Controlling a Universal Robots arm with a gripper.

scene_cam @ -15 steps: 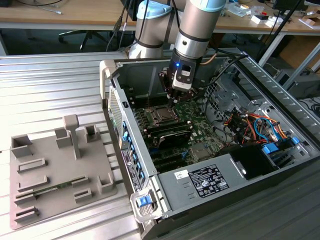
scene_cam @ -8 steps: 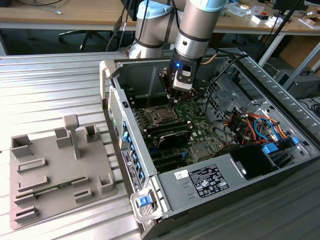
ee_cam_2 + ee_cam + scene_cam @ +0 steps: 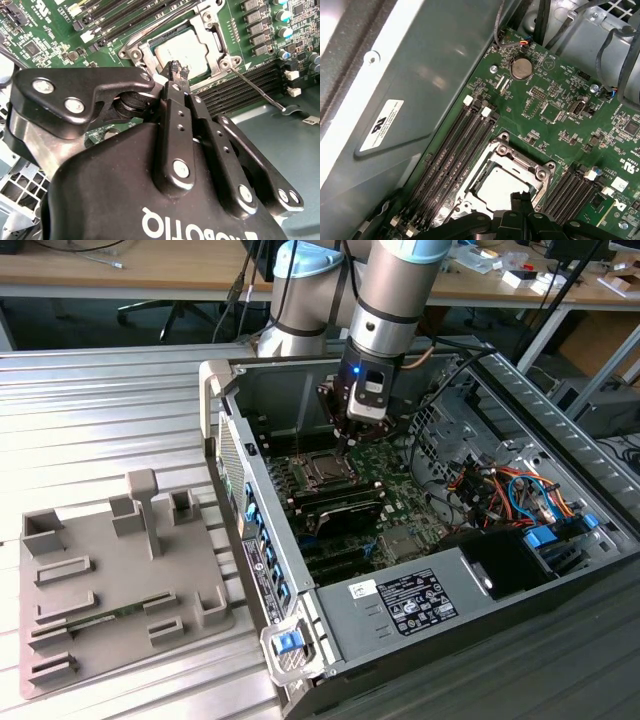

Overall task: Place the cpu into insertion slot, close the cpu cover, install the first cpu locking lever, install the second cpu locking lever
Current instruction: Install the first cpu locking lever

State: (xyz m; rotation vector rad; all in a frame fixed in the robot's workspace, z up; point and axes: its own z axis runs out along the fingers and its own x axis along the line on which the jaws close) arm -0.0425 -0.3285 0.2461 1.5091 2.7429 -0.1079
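Observation:
The cpu (image 3: 186, 50), its silvery face up, lies in the insertion slot (image 3: 480, 173) on the green motherboard. The cpu cover (image 3: 214, 36), a shiny metal frame, lies flat around the chip. In the first wrist view the cpu (image 3: 496, 187) and cpu cover (image 3: 509, 151) sit just beyond the black fingertips. My gripper (image 3: 175, 69) is shut with nothing between its fingers, its tips low over the socket's edge. A thin locking lever (image 3: 257, 90) runs from the socket corner along the memory slots. From the exterior view the gripper (image 3: 346, 443) hangs just above the socket (image 3: 324, 471).
The open computer case (image 3: 225, 430) has tall walls around the board. Memory slots (image 3: 451, 150) flank the socket. Cable bundles (image 3: 500, 490) and a power supply (image 3: 415, 600) fill the exterior view's right. A grey fixture tray (image 3: 110, 580) lies on the exterior view's left.

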